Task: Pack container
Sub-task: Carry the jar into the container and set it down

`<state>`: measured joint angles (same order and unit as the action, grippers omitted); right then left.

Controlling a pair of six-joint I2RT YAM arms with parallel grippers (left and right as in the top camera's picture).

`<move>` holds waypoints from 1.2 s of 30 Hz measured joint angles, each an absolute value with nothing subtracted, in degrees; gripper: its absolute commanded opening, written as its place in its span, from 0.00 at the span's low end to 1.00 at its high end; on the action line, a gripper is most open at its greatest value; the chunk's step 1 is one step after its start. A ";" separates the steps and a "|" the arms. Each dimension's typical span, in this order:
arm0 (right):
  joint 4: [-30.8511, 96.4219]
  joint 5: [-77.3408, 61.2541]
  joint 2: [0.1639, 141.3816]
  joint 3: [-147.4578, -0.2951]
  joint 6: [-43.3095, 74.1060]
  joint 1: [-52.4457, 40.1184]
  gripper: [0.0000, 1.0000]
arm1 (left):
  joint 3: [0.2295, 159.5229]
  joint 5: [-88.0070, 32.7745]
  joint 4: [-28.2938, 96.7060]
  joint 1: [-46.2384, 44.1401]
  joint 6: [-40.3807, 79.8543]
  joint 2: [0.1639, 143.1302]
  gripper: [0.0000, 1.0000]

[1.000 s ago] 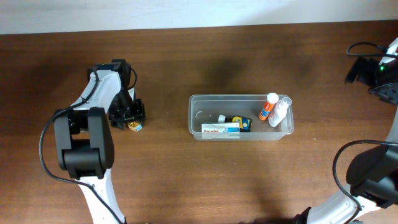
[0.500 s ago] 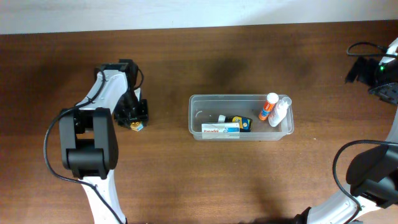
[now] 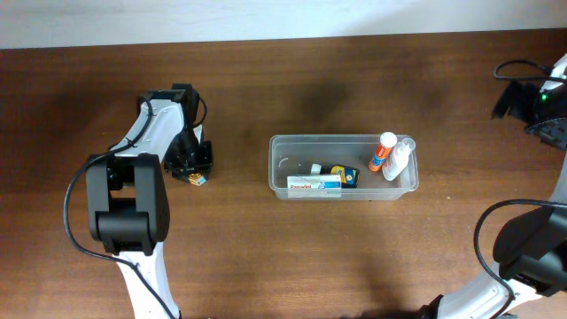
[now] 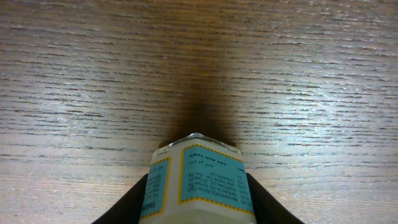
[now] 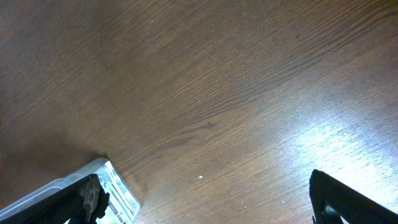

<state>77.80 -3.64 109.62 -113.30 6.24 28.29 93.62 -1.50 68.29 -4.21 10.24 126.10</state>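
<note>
The clear plastic container sits at the table's middle. It holds a white box, a small dark bottle, an orange bottle and a clear bottle. My left gripper is well left of the container. It is shut on a small jar with a teal, yellow-edged label, low over the wood. In the left wrist view the jar fills the gap between the black fingers. My right gripper is open and empty at the far right.
The right wrist view shows bare wood between the spread fingers. A clear plastic edge with a printed label lies by the left finger. A cable loops at the far right. The table's back edge meets a white wall.
My left gripper has shifted slightly to the right with the jar in it. The right arm and the container have not moved.
</note>
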 measured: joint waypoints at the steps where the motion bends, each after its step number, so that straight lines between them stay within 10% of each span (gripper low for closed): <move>1: 77.80 -3.64 109.62 -113.30 6.24 28.29 0.98 | 93.65 -1.48 68.31 -4.21 10.26 126.10 0.36; 20: 77.80 -3.62 109.62 -113.30 6.24 28.32 0.98 | 132.31 -3.73 84.84 -16.67 10.24 126.13 0.34; 36: 77.80 -3.64 109.62 -113.30 6.20 28.32 0.98 | 134.04 -5.56 83.09 -38.33 10.26 126.13 0.35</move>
